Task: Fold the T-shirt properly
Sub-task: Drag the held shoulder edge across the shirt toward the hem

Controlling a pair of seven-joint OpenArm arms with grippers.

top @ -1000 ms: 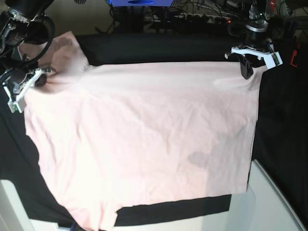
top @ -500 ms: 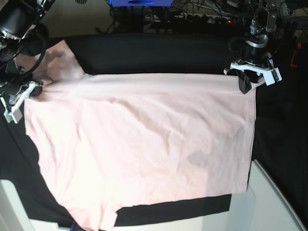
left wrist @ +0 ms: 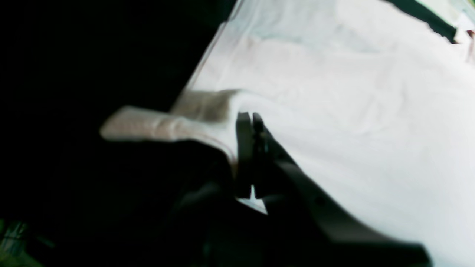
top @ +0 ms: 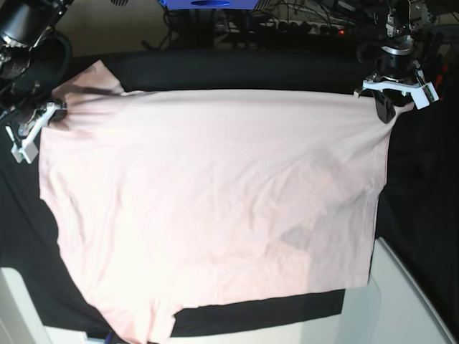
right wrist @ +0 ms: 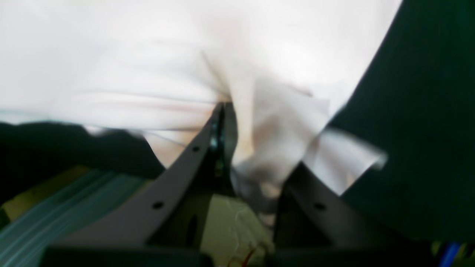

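The left gripper (top: 385, 115) at 2 o'clock and the right gripper (top: 51, 113) at 10 o'clock each clamp a far corner of the pink T-shirt (top: 215, 208), spread across the black table cloth (top: 244, 72), long axis 9-to-3.

A black table cloth (top: 244, 72) covers the table — cables (top: 301, 25) tangle behind it.

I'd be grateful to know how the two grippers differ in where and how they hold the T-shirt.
The left gripper pinches the T-shirt at its plain far corner; the right gripper pinches by the sleeve, which sticks out past it. The right hangs from above; the left reaches in at a slant. Both are shut on the far edge.
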